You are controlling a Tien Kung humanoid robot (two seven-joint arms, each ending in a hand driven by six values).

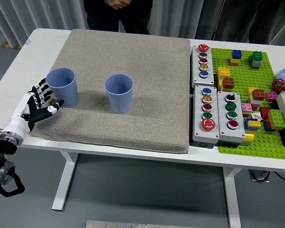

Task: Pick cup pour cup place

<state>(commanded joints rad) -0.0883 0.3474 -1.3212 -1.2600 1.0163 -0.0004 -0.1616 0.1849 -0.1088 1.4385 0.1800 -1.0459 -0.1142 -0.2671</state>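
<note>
At the left edge of the grey mat [133, 57], my left hand [39, 102] hovered spread wide and empty just beside the left cup [62, 86], so the pick step wanted fingers closing around its wall.

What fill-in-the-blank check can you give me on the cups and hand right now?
1. The two blue cups stand on the ____ mat.
2. The left hand is beside the ____ cup.
3. Both cups stand ____.
4. The left hand's fingers hold ____.

Missing words: grey; left; upright; nothing
</note>
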